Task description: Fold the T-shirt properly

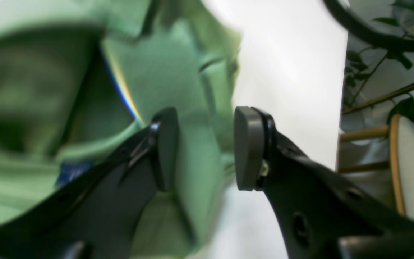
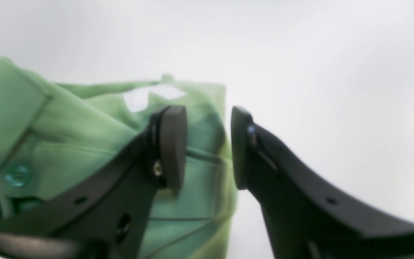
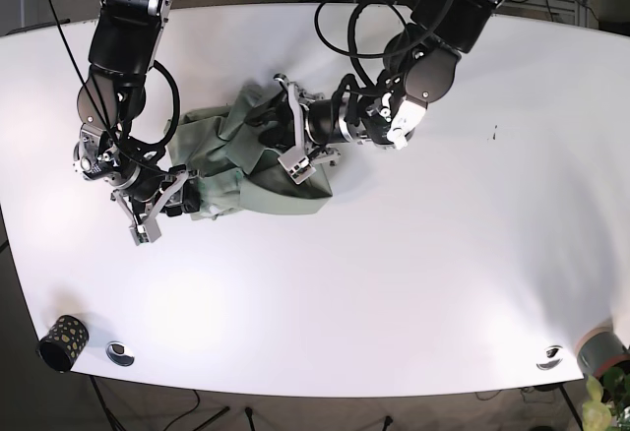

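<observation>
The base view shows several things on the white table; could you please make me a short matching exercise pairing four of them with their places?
Things:
1. green T-shirt
2. left gripper
3. right gripper
4. black speckled cup

Places:
A. at the shirt's left edge
B. near the table's bottom-left corner
C. crumpled at the table's middle left
D. over the shirt's right part

Pairs: 1-C, 2-D, 3-A, 4-B
</observation>
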`<action>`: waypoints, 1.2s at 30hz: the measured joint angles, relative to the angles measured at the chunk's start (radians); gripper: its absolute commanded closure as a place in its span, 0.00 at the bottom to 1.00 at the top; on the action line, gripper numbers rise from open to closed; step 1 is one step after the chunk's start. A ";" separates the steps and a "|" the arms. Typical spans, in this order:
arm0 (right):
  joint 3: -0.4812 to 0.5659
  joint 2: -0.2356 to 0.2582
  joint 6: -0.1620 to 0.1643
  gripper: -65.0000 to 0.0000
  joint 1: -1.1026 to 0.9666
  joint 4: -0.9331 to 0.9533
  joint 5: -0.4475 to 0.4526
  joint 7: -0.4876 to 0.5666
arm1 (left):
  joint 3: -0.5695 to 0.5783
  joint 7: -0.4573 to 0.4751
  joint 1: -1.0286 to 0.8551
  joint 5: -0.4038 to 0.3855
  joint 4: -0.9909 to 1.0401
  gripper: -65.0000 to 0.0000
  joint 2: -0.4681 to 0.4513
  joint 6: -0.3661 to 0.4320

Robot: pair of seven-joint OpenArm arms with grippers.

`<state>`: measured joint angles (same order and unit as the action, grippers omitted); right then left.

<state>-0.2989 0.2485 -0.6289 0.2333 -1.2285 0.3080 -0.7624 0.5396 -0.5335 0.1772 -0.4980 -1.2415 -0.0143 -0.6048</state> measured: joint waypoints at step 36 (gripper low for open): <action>0.006 -0.132 -0.004 0.70 -0.193 -0.547 0.011 -0.250 | -0.042 -0.019 0.063 0.003 -0.253 0.64 -0.265 -0.002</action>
<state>-0.2928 0.1165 -0.6331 0.0399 -1.7756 0.3191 -1.0122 0.4973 -0.5529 0.2401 -0.4946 -1.4944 -0.2790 -0.6067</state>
